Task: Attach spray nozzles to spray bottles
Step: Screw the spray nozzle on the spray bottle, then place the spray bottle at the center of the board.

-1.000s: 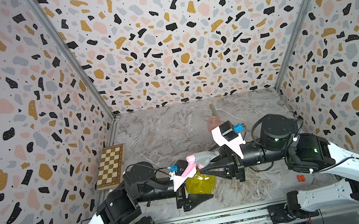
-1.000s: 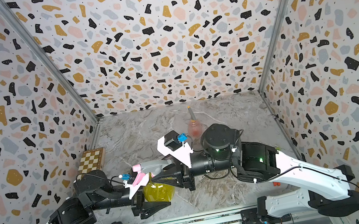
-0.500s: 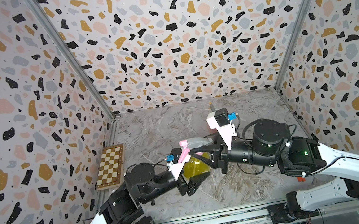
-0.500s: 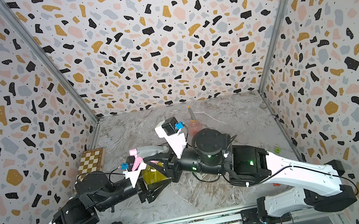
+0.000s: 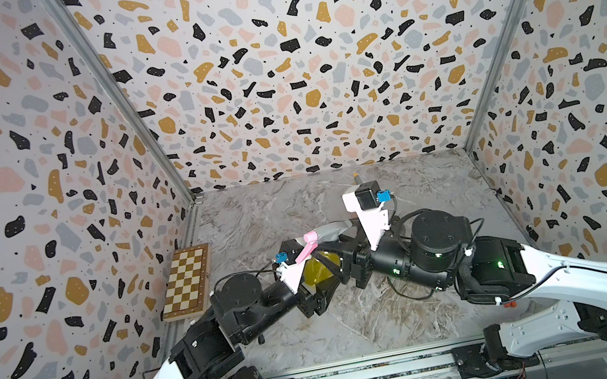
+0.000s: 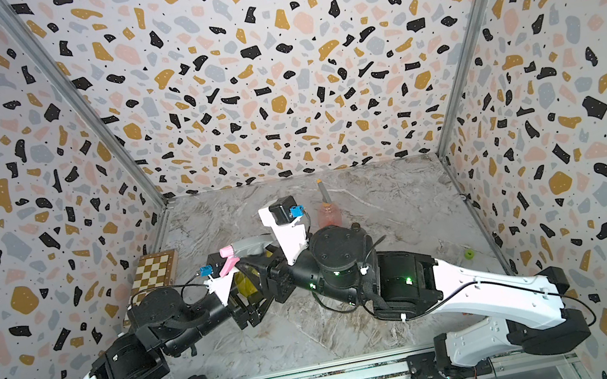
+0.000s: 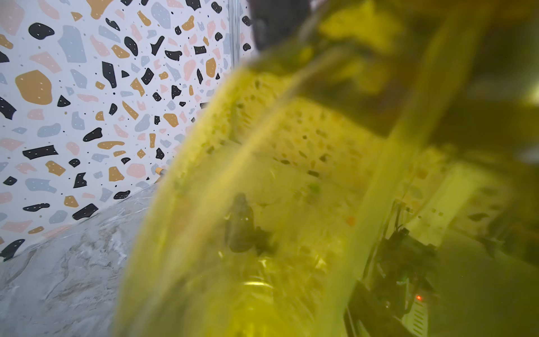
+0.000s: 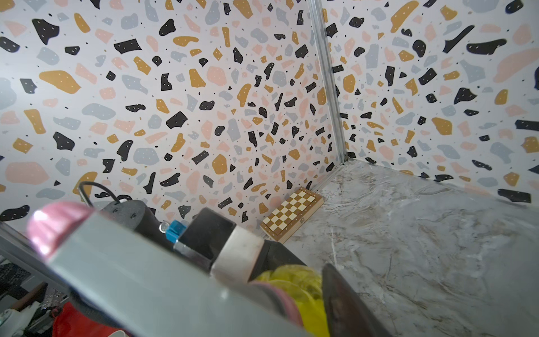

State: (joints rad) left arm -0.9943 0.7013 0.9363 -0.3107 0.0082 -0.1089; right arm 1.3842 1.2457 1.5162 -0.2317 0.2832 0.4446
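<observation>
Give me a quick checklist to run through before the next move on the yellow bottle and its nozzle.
1. Left tool shut on the yellow bottle: ok.
2. Nozzle with the pink trigger sits over the bottle's top: ok.
3. Nozzle screwed tight: cannot tell, its collar is hidden.
4. Right tool holding the nozzle: cannot tell, its jaws are partly hidden.
5. Pink bottle upright at the back: ok.
6. Chessboard apart from both tools: ok.
</observation>
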